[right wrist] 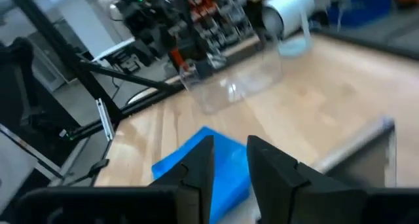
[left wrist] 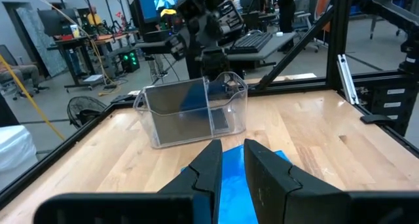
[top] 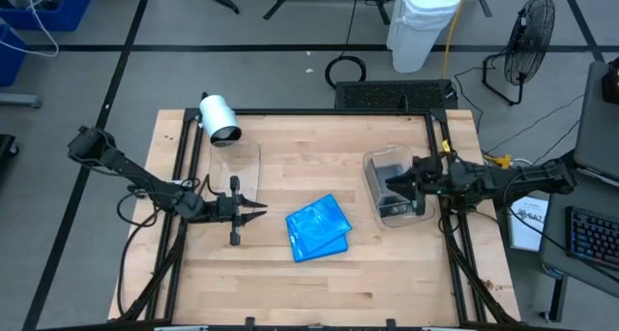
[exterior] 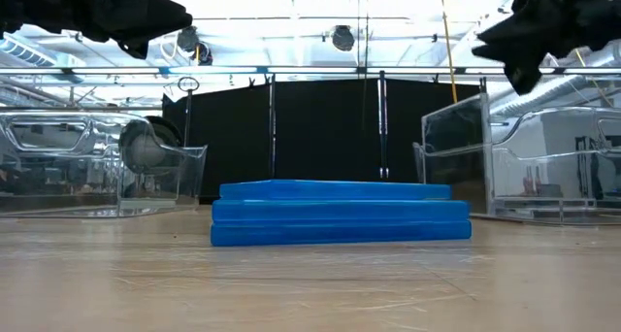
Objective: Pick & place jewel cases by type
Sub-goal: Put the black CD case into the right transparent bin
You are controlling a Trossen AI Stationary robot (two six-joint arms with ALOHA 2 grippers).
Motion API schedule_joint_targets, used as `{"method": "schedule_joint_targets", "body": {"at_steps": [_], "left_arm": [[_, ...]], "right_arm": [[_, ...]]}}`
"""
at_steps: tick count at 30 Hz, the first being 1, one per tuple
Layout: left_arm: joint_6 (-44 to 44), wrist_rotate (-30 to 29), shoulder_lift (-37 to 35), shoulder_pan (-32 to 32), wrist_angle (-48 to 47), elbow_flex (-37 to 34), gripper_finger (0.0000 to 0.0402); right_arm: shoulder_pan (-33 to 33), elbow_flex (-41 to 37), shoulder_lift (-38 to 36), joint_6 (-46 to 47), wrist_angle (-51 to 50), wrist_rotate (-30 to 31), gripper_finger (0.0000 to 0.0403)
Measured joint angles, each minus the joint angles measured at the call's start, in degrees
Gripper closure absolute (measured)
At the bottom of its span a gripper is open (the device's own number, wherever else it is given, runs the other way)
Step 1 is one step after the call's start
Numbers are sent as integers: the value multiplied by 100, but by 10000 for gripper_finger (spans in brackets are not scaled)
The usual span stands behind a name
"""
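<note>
A stack of bright blue jewel cases (top: 317, 226) (exterior: 340, 213) lies flat on the table's middle, also visible as blue cases (left wrist: 230, 160) and blue cases (right wrist: 196, 162) in the wrist views. Dark grey cases (top: 391, 179) sit in the clear right tub (top: 371, 163) (left wrist: 226, 86); one dark case (left wrist: 177, 109) stands on edge inside it. My left gripper (top: 263, 211) (left wrist: 233, 160) hovers left of the blue stack, pointing at it, narrowly open and empty. My right gripper (top: 390, 184) (right wrist: 230, 160) (exterior: 505, 43) hangs above the right tub, narrowly open and empty.
A second clear tub (top: 237, 165) (right wrist: 236, 86) stands at the table's left far part, with a white cylindrical device (top: 221, 118) at its far end. A black frame rail (top: 319, 111) borders the table. Bare wood (top: 319, 287) lies near the front edge.
</note>
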Motion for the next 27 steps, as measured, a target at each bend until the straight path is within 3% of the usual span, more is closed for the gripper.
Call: {"method": "schedule_joint_targets", "body": {"at_steps": [6,11,18,21,27], "left_arm": [[-15,-2,0,2,-52,2,330],[-26,-2,-2,4,-57,2,330],[-47,-4,-1,4,-61,2,330],[-47,-4,-1,4,-62,2,330],[-47,-4,0,2,-64,2,330]], "right_arm": [[2,36,114,-1022,816,-310,354],[7,800,697,-1587,828,-634,397],[7,2659,2468,-2064,-985,-603,402],[7,3320,3278,-2174,-2054,-295,402],[4,3874,4273,-2112,-3549,-13,403]]}}
